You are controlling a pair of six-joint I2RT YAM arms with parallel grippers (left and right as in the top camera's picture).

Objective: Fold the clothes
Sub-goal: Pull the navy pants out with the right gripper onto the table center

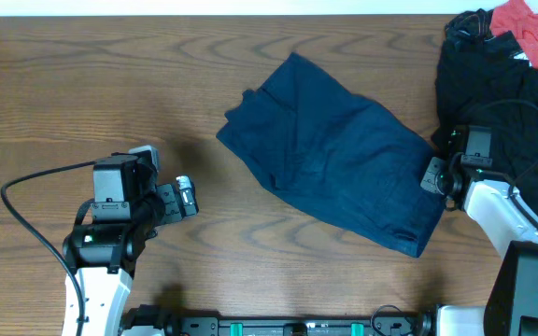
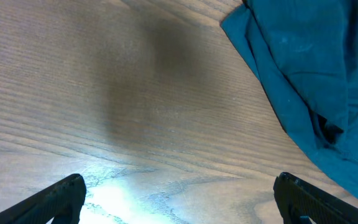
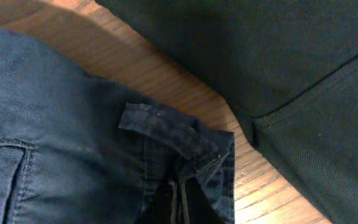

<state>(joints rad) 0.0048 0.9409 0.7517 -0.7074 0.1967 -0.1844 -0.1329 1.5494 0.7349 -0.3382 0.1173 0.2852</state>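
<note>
Overhead sets the navy trousers (image 1: 344,173) centre frame, black garments (image 1: 493,84) upper right; only right wrist shows a belt loop (image 3: 166,127). The left end effector (image 2: 179,190) stands apart; the right end effector (image 1: 434,175) is shut.

Your overhead cam looks straight down with the navy trousers (image 1: 334,173) mid-frame. Left wrist cam hangs low over the table (image 2: 104,93) left of them, catching just their edge. Right wrist cam's pressed close on their right corner, black garments (image 3: 303,56) beside.
</note>
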